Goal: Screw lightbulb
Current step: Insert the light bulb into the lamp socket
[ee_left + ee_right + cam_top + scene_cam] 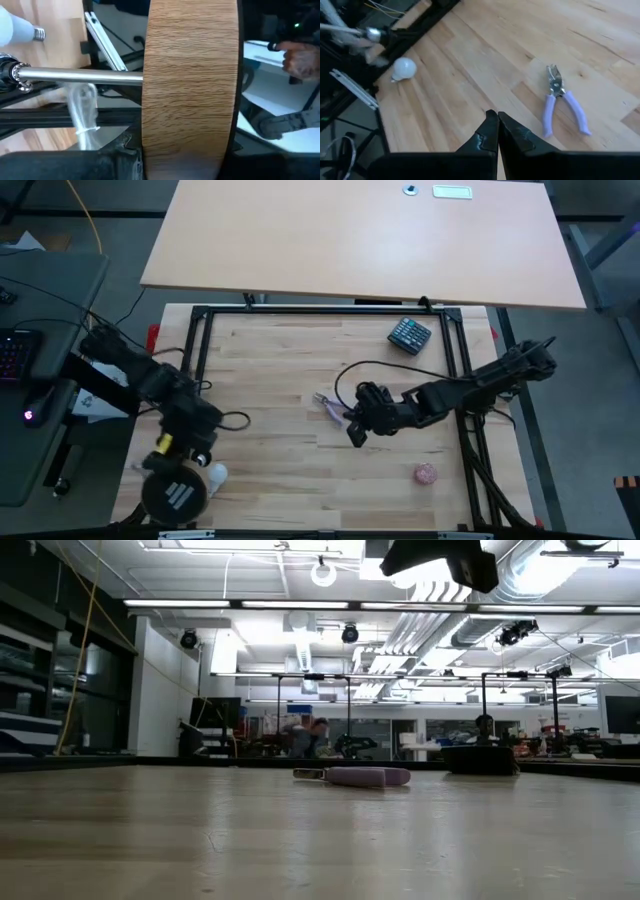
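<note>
Lightbulb (215,474), small and white with a frosted round head and a short grey screw base, lies on its side on the pale wooden surface (300,470) near the front-left corner; the right wrist view shows it (403,68) apart from every jaw, just beside the black frame rail. The left gripper (180,448) holds a round wooden disc (190,85) with a thin silver metal stem (80,75), its jaws clamped on the disc's edge. In the high view the disc's dark underside (175,496) faces up at the front edge, looking close to the bulb but held well above the surface. The right gripper (356,432) hovers over the middle of the surface with its jaws clenched together on nothing, as the right wrist view shows (497,131). Lilac-handled pliers (329,406) lie just beside it. A dark calculator (409,335) rests near the far edge, and a pinkish round ball (426,473) sits toward the front right.
</note>
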`<move>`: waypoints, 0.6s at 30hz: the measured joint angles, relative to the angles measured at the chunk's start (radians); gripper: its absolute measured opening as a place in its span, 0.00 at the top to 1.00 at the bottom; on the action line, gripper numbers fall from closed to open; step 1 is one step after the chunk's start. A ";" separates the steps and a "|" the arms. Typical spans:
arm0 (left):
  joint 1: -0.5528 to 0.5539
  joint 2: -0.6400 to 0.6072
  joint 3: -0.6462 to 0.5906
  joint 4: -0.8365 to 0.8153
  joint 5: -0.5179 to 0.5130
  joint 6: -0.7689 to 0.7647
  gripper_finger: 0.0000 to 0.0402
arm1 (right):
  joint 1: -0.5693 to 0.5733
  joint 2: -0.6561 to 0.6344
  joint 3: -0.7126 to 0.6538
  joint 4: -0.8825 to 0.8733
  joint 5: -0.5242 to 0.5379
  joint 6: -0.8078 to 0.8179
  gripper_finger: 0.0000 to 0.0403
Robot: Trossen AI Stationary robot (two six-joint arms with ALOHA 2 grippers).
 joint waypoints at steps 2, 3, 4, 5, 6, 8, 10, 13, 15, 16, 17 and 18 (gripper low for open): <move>-0.016 0.044 0.000 0.001 0.040 0.024 0.72 | 0.006 -0.004 0.000 0.000 0.001 -0.001 1.00; -0.025 0.063 0.000 0.001 0.058 0.035 0.72 | 0.009 -0.004 0.000 0.000 0.001 -0.002 1.00; -0.031 0.081 0.000 0.000 0.081 0.047 0.72 | 0.008 -0.004 0.000 0.000 0.002 -0.003 1.00; -0.037 0.096 -0.001 0.000 0.113 0.063 0.72 | 0.008 -0.004 0.000 0.001 0.002 -0.003 1.00; -0.045 0.109 -0.001 0.003 0.150 0.078 0.72 | 0.011 -0.004 0.000 0.001 0.002 -0.003 1.00; -0.065 0.125 -0.001 0.014 0.222 0.099 0.72 | 0.019 -0.004 0.000 0.001 0.002 -0.005 1.00; -0.083 0.133 -0.001 0.037 0.282 0.136 0.72 | 0.026 -0.005 0.000 0.001 0.003 -0.017 1.00; -0.101 0.150 -0.001 0.091 0.308 0.225 0.72 | 0.038 -0.005 0.000 0.003 0.010 -0.022 1.00; -0.108 0.164 0.001 0.116 0.261 0.269 0.72 | 0.047 -0.006 0.000 0.004 0.015 -0.022 1.00; -0.110 0.176 0.001 0.117 0.230 0.283 0.72 | 0.049 -0.006 0.000 0.003 0.021 -0.022 1.00; -0.111 0.190 0.001 0.115 0.205 0.292 0.72 | 0.053 -0.006 0.000 0.003 0.031 -0.022 1.00; -0.114 0.208 0.000 0.110 0.182 0.305 0.72 | 0.057 -0.006 0.000 0.003 0.040 -0.022 1.00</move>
